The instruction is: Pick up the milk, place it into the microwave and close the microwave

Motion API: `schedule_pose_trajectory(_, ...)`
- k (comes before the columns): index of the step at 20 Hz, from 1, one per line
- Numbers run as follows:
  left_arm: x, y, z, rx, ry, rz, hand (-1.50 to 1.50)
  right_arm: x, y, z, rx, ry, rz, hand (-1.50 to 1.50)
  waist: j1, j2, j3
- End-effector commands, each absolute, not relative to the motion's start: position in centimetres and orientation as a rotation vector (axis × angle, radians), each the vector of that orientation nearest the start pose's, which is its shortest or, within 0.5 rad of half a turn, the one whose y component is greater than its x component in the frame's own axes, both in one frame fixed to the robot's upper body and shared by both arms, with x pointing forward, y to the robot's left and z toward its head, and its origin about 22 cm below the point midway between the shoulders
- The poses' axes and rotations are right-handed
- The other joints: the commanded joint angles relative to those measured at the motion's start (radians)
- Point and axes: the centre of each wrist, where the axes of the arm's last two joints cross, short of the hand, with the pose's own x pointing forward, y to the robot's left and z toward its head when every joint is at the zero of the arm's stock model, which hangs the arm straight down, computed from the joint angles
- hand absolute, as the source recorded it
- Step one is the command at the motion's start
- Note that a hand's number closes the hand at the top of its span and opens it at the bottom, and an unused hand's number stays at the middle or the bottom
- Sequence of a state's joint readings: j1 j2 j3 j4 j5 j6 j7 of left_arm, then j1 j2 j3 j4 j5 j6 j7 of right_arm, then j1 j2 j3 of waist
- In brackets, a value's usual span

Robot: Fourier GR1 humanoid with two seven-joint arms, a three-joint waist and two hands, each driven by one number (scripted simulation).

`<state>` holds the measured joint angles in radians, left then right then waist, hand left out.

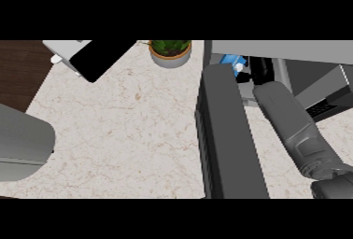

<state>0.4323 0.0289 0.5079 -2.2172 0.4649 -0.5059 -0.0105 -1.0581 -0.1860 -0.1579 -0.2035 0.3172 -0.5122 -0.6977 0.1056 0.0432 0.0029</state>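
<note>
One arm (293, 128) reaching toward eleven o'clock, carrying milk (233, 61) into microwave (289, 51); right hand hidden, fingers' state impossible to tell. Door (228, 135) standing open for entry.

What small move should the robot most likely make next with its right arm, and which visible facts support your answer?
Probably let go of the milk and draw the right arm back out. The arm reaches into the microwave, where the blue carton shows, and the microwave door stands open beside it. The hand itself is hidden.
</note>
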Motion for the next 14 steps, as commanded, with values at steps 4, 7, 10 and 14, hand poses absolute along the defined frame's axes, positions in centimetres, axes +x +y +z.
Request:
schedule_pose_trajectory(4,10.6,35.2,9.7,-0.033,-1.958,0.003,-1.5,44.3,-21.4,4.1,-0.848,-1.993,0.501,1.5,0.025,0.021,0.001)
schedule_pose_trajectory(7,10.9,34.9,9.7,-0.018,-1.952,0.006,-1.5,44.5,-22.8,4.8,-0.966,-1.966,0.585,1.5,0.029,0.024,0.0)
schedule_pose_trajectory(10,11.6,34.8,9.6,-0.031,-1.969,0.014,-1.5,44.2,-24.1,4.2,-1.016,-1.878,0.555,1.5,0.034,0.034,0.001)
schedule_pose_trajectory(14,11.3,35.0,9.9,-0.003,-1.961,-0.022,-1.5,42.7,-28.0,2.5,-1.298,-1.624,0.424,-1.5,0.044,0.041,-0.002)
